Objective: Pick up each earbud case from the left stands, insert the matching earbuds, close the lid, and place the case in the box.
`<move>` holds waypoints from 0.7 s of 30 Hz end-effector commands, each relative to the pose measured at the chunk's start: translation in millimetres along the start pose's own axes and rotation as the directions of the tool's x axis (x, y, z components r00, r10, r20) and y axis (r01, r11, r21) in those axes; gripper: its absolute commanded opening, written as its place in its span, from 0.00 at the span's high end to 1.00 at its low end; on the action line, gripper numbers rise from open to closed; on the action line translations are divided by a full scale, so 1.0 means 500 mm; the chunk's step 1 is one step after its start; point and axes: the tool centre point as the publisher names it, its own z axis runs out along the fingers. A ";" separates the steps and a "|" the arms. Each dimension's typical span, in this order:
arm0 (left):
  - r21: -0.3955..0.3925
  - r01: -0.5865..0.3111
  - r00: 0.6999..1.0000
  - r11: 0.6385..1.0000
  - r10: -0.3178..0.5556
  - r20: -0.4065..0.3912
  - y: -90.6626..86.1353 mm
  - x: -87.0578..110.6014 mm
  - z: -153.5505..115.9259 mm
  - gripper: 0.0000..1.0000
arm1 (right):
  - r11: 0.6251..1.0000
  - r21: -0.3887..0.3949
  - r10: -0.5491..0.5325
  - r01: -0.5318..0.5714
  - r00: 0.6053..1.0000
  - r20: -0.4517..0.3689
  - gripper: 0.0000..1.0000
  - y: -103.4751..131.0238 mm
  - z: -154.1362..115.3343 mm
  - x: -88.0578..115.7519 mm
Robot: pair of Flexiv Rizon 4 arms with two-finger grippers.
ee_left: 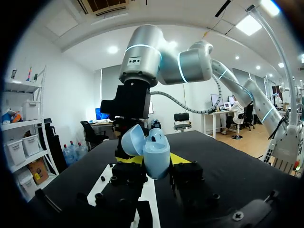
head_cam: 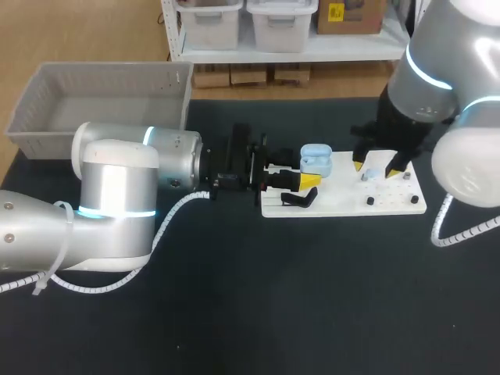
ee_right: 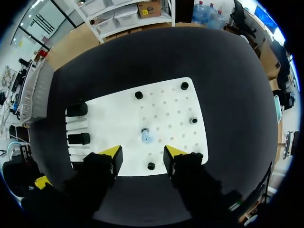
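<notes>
A grey box (head_cam: pixel 47 129) sits at the upper left of the dark counter (head_cam: pixel 234 312). My left arm enters from the left edge and reaches toward the centre. Its left claw (head_cam: pixel 306 177) pinches a pale blue earbud case (head_cam: pixel 316 160) from two sides, lid hinged open, just above the left end of a white board (head_cam: pixel 344 205). A black stand (head_cam: pixel 299 199) lies just below the case. Right of centre, the right claw (head_cam: pixel 376 168) hangs spread over the board, with one small pale earbud (head_cam: pixel 373 173) on the board between and ahead of its yellow tips. The risks are judgements. The earbud is tiny and smooth, so an off-centre pinch could flick it across the board or tip it over. Carried to the case, it could catch the raised lid, or a hard push could twist the case in its grip. The two claws are near each other and could collide.
</notes>
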 end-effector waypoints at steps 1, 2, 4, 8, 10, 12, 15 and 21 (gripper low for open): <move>-0.004 -0.001 1.000 1.000 0.001 0.001 -0.001 0.001 0.001 1.00 | 1.000 -0.008 -0.002 0.002 1.000 -0.014 0.46 -0.003 0.014 -0.011; -0.004 -0.001 1.000 1.000 0.001 0.001 -0.001 0.001 0.001 1.00 | 1.000 -0.010 -0.002 0.001 1.000 -0.016 0.47 -0.005 0.017 -0.012; -0.004 -0.001 1.000 1.000 0.001 0.001 -0.001 0.001 0.001 1.00 | 1.000 -0.015 -0.001 0.000 1.000 -0.021 0.48 -0.008 0.020 -0.014; -0.004 -0.001 1.000 1.000 0.001 0.001 -0.001 0.001 0.001 1.00 | 1.000 -0.025 0.001 -0.002 1.000 -0.030 0.51 -0.013 0.025 -0.018; -0.004 -0.001 1.000 1.000 0.001 0.001 -0.001 0.001 0.001 1.00 | 1.000 -0.030 0.003 -0.004 0.999 -0.033 0.52 -0.015 0.027 -0.018; -0.004 -0.001 1.000 1.000 0.001 0.001 -0.001 0.001 0.001 1.00 | 0.999 -0.033 0.003 -0.004 0.999 -0.035 0.52 -0.016 0.030 -0.016; -0.004 -0.001 1.000 1.000 0.001 0.001 -0.001 0.001 0.001 1.00 | 0.999 -0.038 0.002 -0.003 0.999 -0.037 0.53 -0.016 0.032 -0.014; -0.004 -0.001 1.000 1.000 0.001 0.001 -0.001 0.001 0.001 1.00 | 0.999 -0.045 0.002 -0.004 0.999 -0.042 0.54 -0.014 0.037 -0.014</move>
